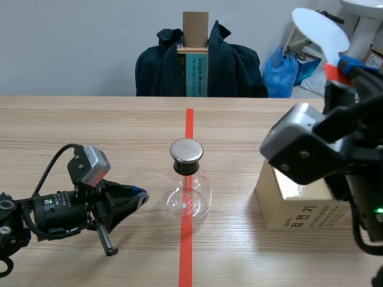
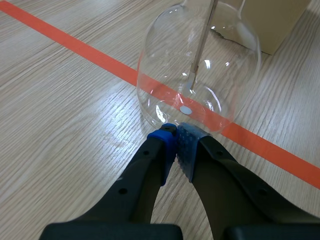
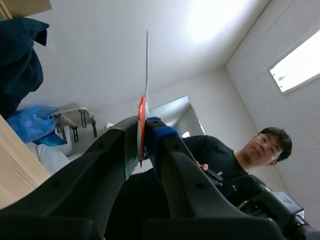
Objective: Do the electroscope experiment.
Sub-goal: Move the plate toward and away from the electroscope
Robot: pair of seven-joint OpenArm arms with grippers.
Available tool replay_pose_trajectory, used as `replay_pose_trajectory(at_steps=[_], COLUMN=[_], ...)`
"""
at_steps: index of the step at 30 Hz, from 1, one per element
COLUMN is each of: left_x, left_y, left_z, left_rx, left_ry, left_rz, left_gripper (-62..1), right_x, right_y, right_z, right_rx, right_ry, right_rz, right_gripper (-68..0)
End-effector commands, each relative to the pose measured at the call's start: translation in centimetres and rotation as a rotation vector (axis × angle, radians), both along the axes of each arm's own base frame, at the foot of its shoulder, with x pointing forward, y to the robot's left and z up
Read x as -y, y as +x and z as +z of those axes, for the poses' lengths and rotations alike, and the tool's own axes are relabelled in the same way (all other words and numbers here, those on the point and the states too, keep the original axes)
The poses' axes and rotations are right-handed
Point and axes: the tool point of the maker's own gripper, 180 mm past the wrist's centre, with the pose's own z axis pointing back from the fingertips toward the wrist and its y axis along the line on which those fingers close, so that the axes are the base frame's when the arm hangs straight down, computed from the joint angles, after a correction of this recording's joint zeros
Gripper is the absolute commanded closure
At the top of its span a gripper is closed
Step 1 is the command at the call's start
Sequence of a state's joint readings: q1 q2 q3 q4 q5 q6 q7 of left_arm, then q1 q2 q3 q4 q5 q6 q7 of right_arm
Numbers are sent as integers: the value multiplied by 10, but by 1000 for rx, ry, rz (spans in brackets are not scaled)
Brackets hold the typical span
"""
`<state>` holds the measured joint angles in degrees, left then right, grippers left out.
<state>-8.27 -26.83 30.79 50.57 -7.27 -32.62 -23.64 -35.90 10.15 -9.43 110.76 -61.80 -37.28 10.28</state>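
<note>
The electroscope point(image 1: 190, 182), a clear glass flask with a metal cap point(image 1: 187, 151), stands on the orange-red tape line in the middle of the wooden surface point(image 1: 90, 125). My left jaws, pressed together on nothing, lie low with their blue pads point(image 2: 187, 150) at the foot of the bulb; whether they touch the glass I cannot tell. My right jaws, raised high on the right, pinch a thin white paddle point(image 1: 320, 30) by its orange-taped handle. The risk, as I judge it: a push from the left tips could slide or topple the round flask, and a careless descent could knock the paddle against the cap. A box point(image 1: 200, 75) behind reads "Single Monitor"; the cardboard box point(image 1: 299, 209) beside the flask carries Korean lettering I can only partly read.
</note>
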Motion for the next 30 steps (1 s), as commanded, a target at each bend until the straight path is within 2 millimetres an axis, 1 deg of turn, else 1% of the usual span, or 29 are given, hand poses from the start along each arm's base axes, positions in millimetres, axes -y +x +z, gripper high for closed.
replay_pose_trajectory(at_steps=[1,5,9,12,15,21,22,24,25,26,28,30], left_x=[4,3,2,-4,-12,-36,-39,-45,-48,-50,-54,-57], left_y=[7,7,7,1,-20,-75,-84,-100,-107,-113,-121,-124], left_z=[13,13,13,19,32,68,73,82,87,92,101,110], left_rx=[34,33,35,37,50,48,40,29,28,25,25,41], left_ry=[-33,-32,-32,-55,-106,-180,-182,-178,-180,-182,-182,-186], left_rz=[4,4,5,10,-8,-45,-55,-66,-66,-66,-63,-54], left_gripper=[-21,-21,-21,-21,-21,-22,-31,-81,-126,-187,-354,-548], right_x=[7,18,29,37,45,65,68,75,79,82,89,95], right_y=[-4,-13,-18,-20,-21,-26,-26,-27,-27,-28,-29,-29], right_z=[11,29,42,47,50,50,50,52,53,54,57,59], right_rx=[28,54,75,83,93,83,83,87,90,93,100,106], right_ry=[9,26,35,31,8,7,8,12,12,10,7,0], right_rz=[-17,-45,-70,-92,-109,-150,-159,-176,-185,-194,-213,-230], right_gripper=[-8,-8,-8,-8,-8,-8,-8,-8,-8,-8,-8,-8])
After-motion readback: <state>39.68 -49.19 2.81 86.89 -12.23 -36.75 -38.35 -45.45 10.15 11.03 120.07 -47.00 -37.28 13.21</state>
